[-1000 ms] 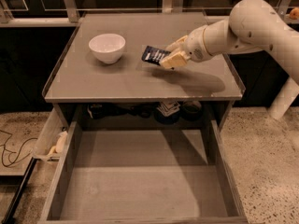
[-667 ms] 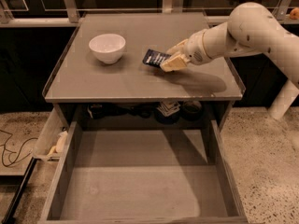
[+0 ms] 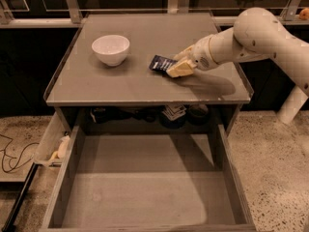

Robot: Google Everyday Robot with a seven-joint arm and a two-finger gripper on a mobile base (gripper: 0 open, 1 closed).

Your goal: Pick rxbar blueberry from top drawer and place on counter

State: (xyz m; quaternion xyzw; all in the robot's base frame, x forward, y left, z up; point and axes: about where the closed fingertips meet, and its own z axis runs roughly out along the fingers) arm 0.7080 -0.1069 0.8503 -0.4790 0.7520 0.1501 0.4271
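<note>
The rxbar blueberry [image 3: 161, 63], a small dark bar with white lettering, sticks out to the left of my gripper [image 3: 174, 67]. The gripper is shut on its right end and holds it tilted, very low over the middle of the counter [image 3: 145, 33], right of centre. I cannot tell whether the bar touches the surface. My white arm [image 3: 251, 35] reaches in from the right. The top drawer [image 3: 145, 197] is pulled wide open below the counter's front edge, and its grey bottom is bare.
A round white bowl [image 3: 110, 49] stands on the counter's left side, apart from the bar. Dark objects [image 3: 174, 112] sit under the counter behind the drawer. A side pocket with yellowish items [image 3: 59, 148] hangs at the drawer's left. A cable [image 3: 12, 153] lies on the floor.
My gripper has lowered the bar toward the counter surface and shifted slightly nearer. The bowl and the drawer have not moved.
</note>
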